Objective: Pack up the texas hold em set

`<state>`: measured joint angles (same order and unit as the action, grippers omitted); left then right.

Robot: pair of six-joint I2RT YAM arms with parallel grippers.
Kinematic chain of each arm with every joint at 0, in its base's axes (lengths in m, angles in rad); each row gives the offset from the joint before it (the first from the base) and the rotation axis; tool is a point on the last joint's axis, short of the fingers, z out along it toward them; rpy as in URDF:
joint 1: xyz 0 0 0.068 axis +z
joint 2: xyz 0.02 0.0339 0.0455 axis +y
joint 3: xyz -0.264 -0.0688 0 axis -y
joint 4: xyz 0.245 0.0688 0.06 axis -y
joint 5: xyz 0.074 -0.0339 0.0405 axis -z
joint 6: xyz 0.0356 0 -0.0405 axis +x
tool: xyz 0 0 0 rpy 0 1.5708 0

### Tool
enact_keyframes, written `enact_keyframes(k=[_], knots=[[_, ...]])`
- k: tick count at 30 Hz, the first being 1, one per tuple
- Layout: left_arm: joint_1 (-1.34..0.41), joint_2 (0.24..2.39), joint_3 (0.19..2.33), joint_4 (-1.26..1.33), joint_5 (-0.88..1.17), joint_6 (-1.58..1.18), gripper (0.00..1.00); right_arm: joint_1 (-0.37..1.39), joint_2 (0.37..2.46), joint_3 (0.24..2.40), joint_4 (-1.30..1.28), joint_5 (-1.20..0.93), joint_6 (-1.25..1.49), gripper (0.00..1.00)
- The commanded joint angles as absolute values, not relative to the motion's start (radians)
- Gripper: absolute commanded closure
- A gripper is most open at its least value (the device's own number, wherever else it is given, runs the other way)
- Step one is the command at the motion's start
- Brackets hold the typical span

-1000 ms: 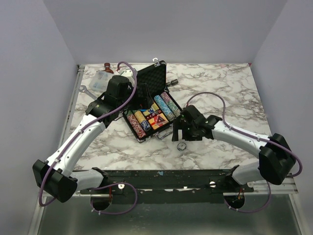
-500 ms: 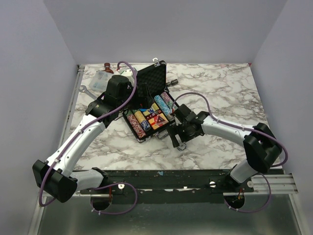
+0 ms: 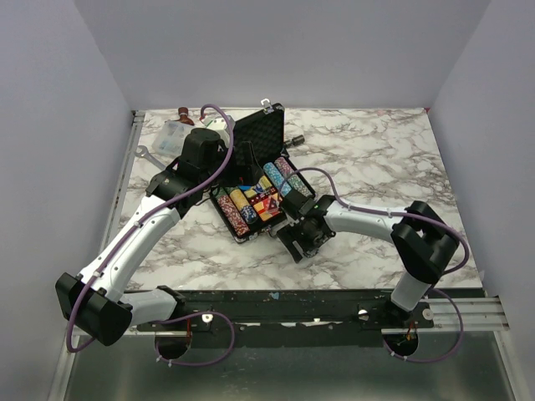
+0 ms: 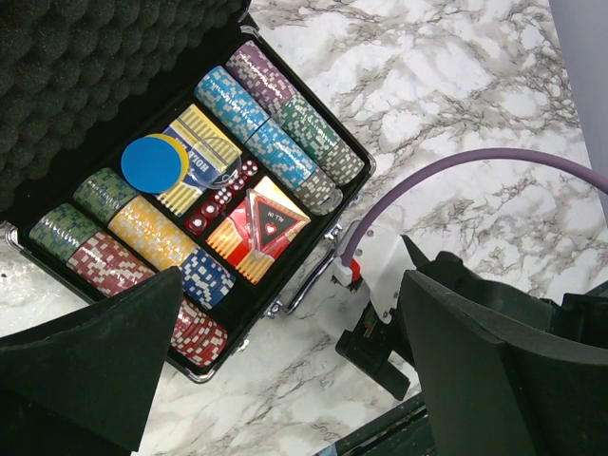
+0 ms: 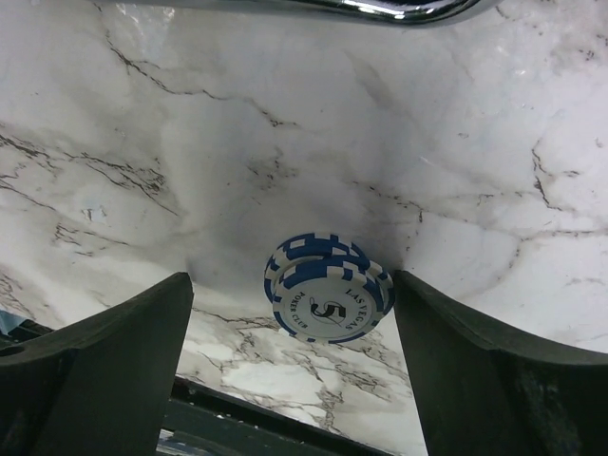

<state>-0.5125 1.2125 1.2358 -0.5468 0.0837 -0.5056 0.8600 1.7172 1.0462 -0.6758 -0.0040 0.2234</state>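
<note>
**Straddling loose chips beside the case**

At the right gripper (image 5: pixel 290 285): spread wide, touching nothing, with stacked blue-white chips (image 5: pixel 328 302) on the marble (image 5: pixel 190 142) between its fingers (image 5: pixel 104 361). At the left gripper (image 4: pixel 290 285): likewise spread, empty, hanging above the open briefcase (image 4: pixel 66 66), chip rows (image 4: pixel 275 142) and blue disc (image 4: pixel 152 163) just ahead.

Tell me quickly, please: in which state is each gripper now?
Left gripper: open, holding nothing, above the open briefcase.
Right gripper: open, straddling the blue-white chips on the table, without touching them.
</note>
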Motion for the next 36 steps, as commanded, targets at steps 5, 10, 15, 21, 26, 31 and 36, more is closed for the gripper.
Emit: enact_keyframes(k=[5, 10, 15, 21, 26, 31, 36], knots=[[-0.512, 1.199, 1.235, -0.533, 0.100, -0.499, 0.04, 0.895, 1.760, 1.061, -0.739, 0.108, 0.255, 0.19], [-0.512, 1.198, 1.233, -0.529, 0.104, -0.499, 0.04, 0.896, 1.774, 1.063, -0.715, 0.124, 0.267, 0.25], [-0.512, 1.197, 1.232, -0.530, 0.100, -0.497, 0.04, 0.896, 1.791, 1.068, -0.702, 0.137, 0.271, 0.30], [-0.512, 1.197, 1.232, -0.528, 0.101, -0.497, 0.04, 0.896, 1.787, 1.052, -0.693, 0.169, 0.268, 0.36], [-0.512, 1.198, 1.231, -0.529, 0.100, -0.497, 0.04, 0.896, 1.790, 1.045, -0.684, 0.185, 0.267, 0.46], [-0.513, 1.199, 1.231, -0.528, 0.097, -0.494, 0.04, 0.896, 1.801, 1.045, -0.683, 0.181, 0.265, 0.68], [-0.513, 1.198, 1.232, -0.527, 0.098, -0.494, 0.04, 0.896, 1.803, 1.046, -0.681, 0.171, 0.286, 0.84]])
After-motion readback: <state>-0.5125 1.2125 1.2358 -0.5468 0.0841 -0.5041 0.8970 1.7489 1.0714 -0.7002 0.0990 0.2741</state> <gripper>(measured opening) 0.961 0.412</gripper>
